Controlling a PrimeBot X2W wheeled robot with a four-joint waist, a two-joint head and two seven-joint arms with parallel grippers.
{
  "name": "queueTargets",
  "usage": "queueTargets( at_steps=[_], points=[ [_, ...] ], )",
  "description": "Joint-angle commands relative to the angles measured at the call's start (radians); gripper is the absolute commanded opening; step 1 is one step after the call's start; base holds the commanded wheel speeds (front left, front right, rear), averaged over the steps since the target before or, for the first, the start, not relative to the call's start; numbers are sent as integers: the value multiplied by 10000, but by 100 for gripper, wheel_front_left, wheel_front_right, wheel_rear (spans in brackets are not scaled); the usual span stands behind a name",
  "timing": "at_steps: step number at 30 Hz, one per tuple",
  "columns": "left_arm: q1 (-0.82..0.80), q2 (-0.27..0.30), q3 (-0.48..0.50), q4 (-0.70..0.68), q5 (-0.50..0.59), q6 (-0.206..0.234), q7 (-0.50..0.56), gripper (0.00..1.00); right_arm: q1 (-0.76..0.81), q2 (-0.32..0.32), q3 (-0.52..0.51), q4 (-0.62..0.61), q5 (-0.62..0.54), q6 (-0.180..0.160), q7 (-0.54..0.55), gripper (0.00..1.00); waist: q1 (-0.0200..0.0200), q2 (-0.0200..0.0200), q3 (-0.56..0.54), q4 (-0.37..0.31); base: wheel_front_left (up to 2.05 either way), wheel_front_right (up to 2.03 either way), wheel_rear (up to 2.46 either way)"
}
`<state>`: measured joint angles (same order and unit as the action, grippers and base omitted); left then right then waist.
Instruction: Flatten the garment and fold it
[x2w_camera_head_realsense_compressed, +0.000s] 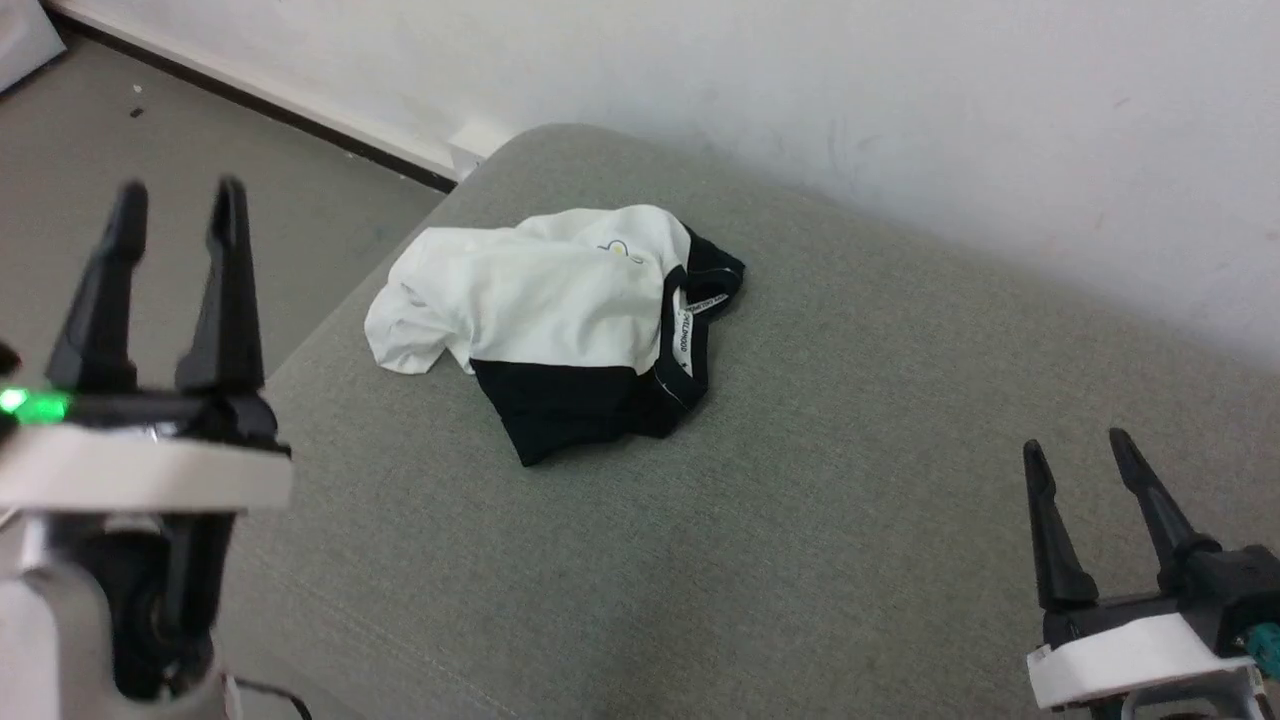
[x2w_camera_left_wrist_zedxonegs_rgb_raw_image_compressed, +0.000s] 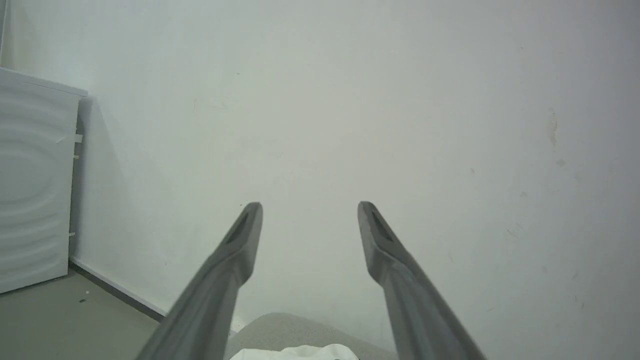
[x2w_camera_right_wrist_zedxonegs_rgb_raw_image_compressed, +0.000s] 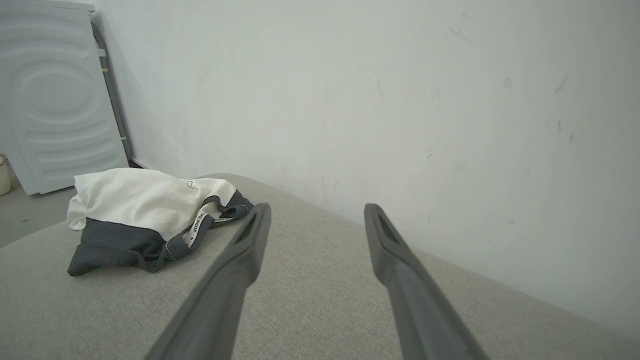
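Grey cushion: I see shirt bunched near its far-left end, well apart from both pincers. Left gripper spread at cushion's left edge, right gripper spread near-right, both empty.

Left gripper raised at lower left, fingers spread apart and empty, green light lit on its wrist; right gripper lower at lower right, fingers likewise spread apart and empty, both pointing up and forward.
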<state>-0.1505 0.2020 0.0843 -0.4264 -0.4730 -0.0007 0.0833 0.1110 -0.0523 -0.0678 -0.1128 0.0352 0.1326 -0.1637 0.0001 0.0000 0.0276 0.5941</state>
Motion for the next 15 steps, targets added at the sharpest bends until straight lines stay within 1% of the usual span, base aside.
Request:
queueTargets(
  at_steps=[1, 6, 8, 11, 15],
  points=[
    [-568, 157, -41, 118, -133, -101, 286, 100, -121, 20, -34, -110, -89, -19, 53, 100, -1, 0, 413, -241, 0, 0, 0],
    [-3211, 1108, -258, 1440, -409, -372, 1803, 100, -429, 20, -68, -560, -389, -19, 354, 100, -1, 0, 1217, -622, 0, 0, 0],
    [-4049, 1295, -267, 2176, -623, -403, 2261, 100, -528, 20, -21, -716, -489, -19, 457, 100, -1, 0, 1535, -824, 0, 0, 0],
    [-4976, 1646, -339, 3389, -840, -502, 2974, 100, -664, 20, 0, -988, -628, -19, 590, 100, -1, 0, 1981, -1130, 0, 0, 0],
    [-5765, 2295, -647, 4904, -963, -829, 3881, 100, -835, 20, -58, -1454, -920, -19, 823, 100, -1, 0, 2584, -1512, 0, 0, 0]
  ],
)
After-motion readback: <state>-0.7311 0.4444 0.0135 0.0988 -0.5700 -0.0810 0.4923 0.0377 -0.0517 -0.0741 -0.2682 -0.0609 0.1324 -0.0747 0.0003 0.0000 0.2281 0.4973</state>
